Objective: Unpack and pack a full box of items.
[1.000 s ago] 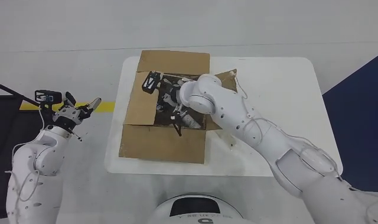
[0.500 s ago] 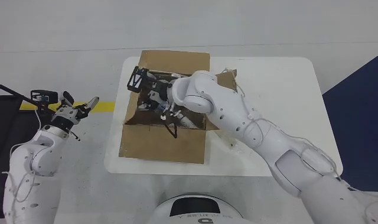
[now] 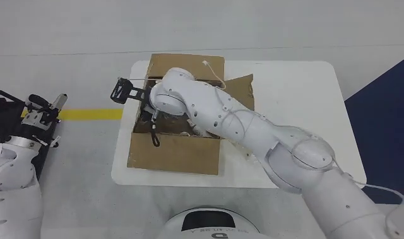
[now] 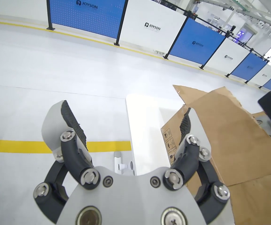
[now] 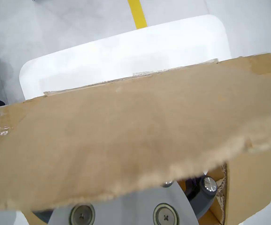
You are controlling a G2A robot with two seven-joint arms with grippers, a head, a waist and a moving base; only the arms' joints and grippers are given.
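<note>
The cardboard box (image 3: pixel 173 154) sits open on the left half of the white table (image 3: pixel 297 113), flaps folded out. The right gripper (image 3: pixel 151 118) is down at the box's left side, and a flap (image 5: pixel 126 129) hides it, so I honestly can't tell if it's got anything. The left gripper (image 4: pixel 126 118) hangs well off to the left over the floor, spread wide, nothing in it.
</note>
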